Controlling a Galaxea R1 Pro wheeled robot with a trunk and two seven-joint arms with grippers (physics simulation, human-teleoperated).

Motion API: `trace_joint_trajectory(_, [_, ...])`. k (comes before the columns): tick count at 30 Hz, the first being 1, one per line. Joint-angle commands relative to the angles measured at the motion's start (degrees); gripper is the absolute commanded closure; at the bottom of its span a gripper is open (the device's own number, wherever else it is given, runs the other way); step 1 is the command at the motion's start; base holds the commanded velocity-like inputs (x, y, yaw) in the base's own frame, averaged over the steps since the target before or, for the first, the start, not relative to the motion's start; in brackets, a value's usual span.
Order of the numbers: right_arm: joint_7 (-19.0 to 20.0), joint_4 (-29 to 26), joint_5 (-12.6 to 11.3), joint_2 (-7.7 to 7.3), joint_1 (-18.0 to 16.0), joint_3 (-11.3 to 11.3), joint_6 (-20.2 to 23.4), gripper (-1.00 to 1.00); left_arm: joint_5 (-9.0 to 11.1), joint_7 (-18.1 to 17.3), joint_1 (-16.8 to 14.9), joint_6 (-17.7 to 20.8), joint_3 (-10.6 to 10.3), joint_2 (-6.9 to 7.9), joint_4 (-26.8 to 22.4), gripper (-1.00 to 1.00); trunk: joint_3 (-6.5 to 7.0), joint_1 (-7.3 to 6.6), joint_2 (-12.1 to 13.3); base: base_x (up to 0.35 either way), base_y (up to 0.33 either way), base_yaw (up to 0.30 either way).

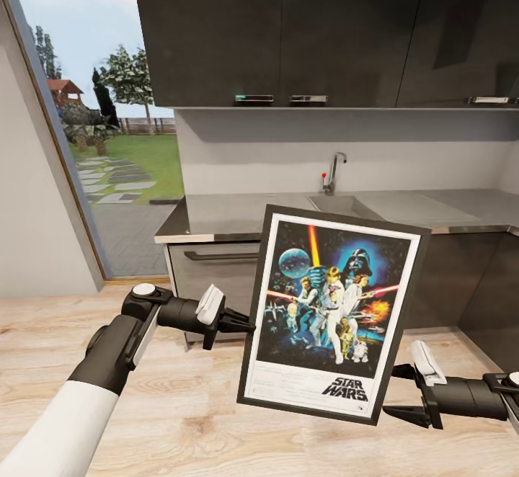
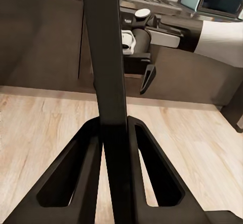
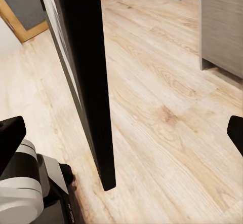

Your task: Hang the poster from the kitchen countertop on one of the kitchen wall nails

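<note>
Left hand [image 1: 249,323] is pinching the left edge of the tall black-framed Star Wars poster [image 1: 333,309], and the left wrist view backs that up: both black fingers [image 2: 83,168] sit tight against the frame edge [image 2: 109,82]. So the poster is off the glossy grey bench with the moulded sink [image 1: 238,212] and hanging in the air in front of it, tilted a bit, artwork facing the robot, above the light wood floor [image 1: 180,405].

Right hand [image 1: 400,393] is the odd one. It sits near the poster's lower right corner with its fingers spread wide, and its own wrist view shows the frame edge [image 3: 83,77] running between the fingertips [image 3: 10,138] with a gap on both sides, so I'd say it isn't touching, though the head view is a bit ambiguous about that.

Step-wise I'd call the pickup done and the carry to the wall about to start. Next move probably needs the base turned to find a wall nail, since none is in sight here, keeping that one-sided pinch steady so the frame doesn't swing or slip.
</note>
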Motion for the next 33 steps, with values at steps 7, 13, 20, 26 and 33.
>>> trace_joint_trajectory(7, [0.16, 0.0, -0.08, -0.01, -0.03, 0.05, 0.6, -1.0, -0.01, -0.1, -0.05, 0.45, -0.13, -0.02, -0.01, 1.0, -0.06, 0.0, -0.03, 0.0, 0.0, 0.0])
trace_joint_trajectory(13, [0.15, 0.0, -0.08, 0.0, -0.03, 0.07, 0.6, -1.0, -0.01, -0.1, -0.05, 0.45, -0.18, -0.06, -0.05, 1.0, -0.06, 0.0, -0.03, 0.0, 0.0, 0.0])
trace_joint_trajectory(20, [0.15, 0.0, -0.08, 0.0, -0.03, 0.08, 0.6, -1.0, 0.05, -0.1, -0.05, 0.45, -0.25, -0.13, -0.04, 1.0, -0.06, 0.0, -0.03, 0.0, 0.0, 0.0])
trace_joint_trajectory(26, [0.15, 0.0, -0.08, 0.07, -0.03, 0.08, 0.6, -1.0, 0.07, -0.1, -0.05, 0.45, -0.26, -0.13, -0.06, 1.0, -0.06, 0.0, -0.03, 0.0, 0.0, 0.0])
trace_joint_trajectory(33, [0.15, 0.0, -0.08, 0.08, -0.03, 0.08, 0.6, -1.0, 0.07, -0.1, -0.05, 0.45, -0.26, -0.13, -0.06, 1.0, -0.06, 0.0, -0.03, 0.0, 0.0, 0.0])
